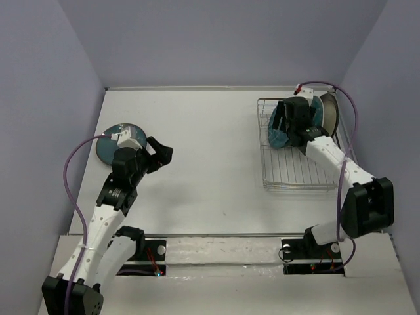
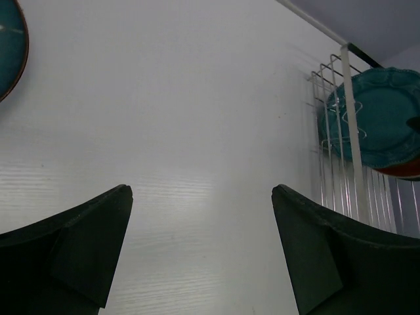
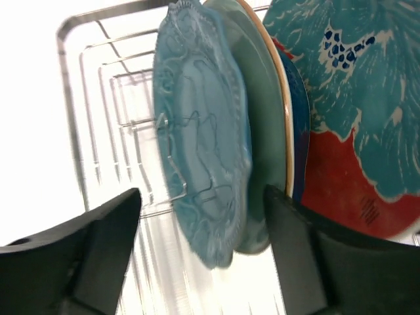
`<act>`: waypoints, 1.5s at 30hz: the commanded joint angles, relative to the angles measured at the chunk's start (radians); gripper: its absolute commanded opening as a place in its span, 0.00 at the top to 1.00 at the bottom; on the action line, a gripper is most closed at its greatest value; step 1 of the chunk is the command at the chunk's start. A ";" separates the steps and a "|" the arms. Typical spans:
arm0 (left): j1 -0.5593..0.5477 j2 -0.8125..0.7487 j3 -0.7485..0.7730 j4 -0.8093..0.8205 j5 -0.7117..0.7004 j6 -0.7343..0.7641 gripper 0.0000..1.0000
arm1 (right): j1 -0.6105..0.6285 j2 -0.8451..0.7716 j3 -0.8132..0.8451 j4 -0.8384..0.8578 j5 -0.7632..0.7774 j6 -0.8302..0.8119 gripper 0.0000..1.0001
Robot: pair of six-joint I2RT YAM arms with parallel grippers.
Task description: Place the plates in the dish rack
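My right wrist camera is showing my right claw (image 3: 202, 191) spread astride the scalloped teal plate (image 3: 197, 131), which is standing in the dish rack (image 3: 82, 98) against the mint plate (image 3: 261, 131) and the red floral plate (image 3: 354, 131); overhead, my arm is hiding most of this. The overhead view is showing my left claw (image 1: 161, 154), spread wide, hovering near the dark teal plate (image 1: 108, 147) lying flat on the table (image 1: 210, 164).

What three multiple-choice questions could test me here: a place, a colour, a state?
1. Where is the flat plate? A held aloft; B on the table, left side; C leaning on the wall.
2. The scalloped plate in the dish rack is: A yellow; B black; C teal.
3. The left pincer is: A open, empty; B shut on a plate; C shut on nothing.
Answers: B, it lies flat there; C, its face shows teal; A, fingers apart, nothing between.
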 commanded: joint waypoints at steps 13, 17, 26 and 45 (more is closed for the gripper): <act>0.223 0.112 -0.282 0.265 -0.469 -0.461 0.01 | 0.037 -0.483 -0.211 0.107 -0.356 0.102 0.11; 0.349 0.198 -0.284 0.309 -0.456 -0.480 0.01 | 0.046 -0.533 -0.279 0.133 -0.452 0.122 0.11; 0.486 0.531 -0.204 0.481 -0.366 -0.510 0.01 | 0.057 -0.636 -0.343 0.154 -0.567 0.144 0.11; 0.483 0.691 -0.213 0.877 -0.098 -0.507 0.94 | 0.066 -0.656 -0.276 0.147 -0.715 0.193 0.08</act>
